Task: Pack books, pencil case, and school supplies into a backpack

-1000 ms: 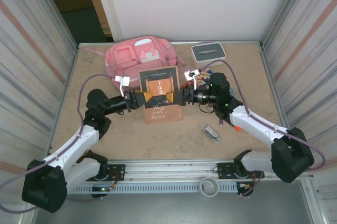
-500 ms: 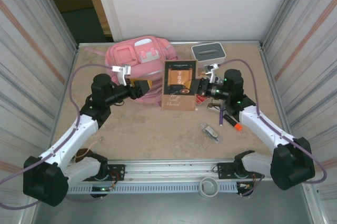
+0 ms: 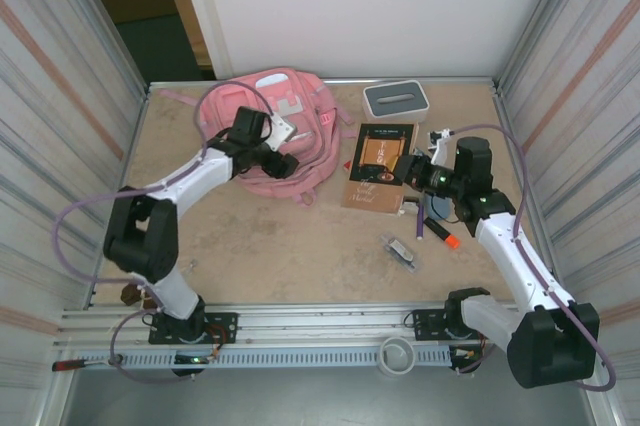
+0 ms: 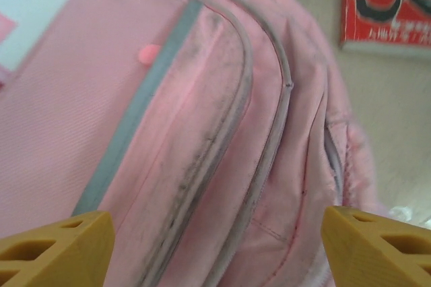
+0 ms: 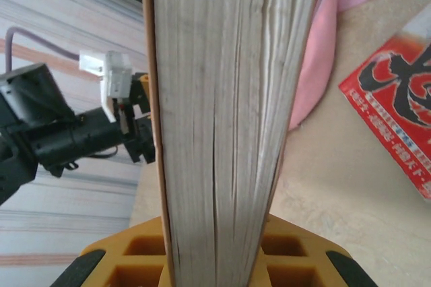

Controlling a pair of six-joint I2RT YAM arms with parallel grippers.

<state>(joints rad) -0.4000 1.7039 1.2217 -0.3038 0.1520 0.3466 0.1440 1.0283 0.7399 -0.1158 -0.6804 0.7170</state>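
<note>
I'm gripping the brown book [image 3: 380, 161] by its edge in my R claw [image 3: 406, 174], above the bench [image 3: 250, 236], just right of the backpack [image 3: 310, 126]. L claw [image 3: 280, 162] is hanging open over it. Next, prob: L opening it up, book going in.

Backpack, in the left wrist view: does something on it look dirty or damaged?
Yes. The backpack carries dark smudges along one curved seam, mid-frame. It looks like grime on otherwise clean pink fabric; no tear is visible.
</note>
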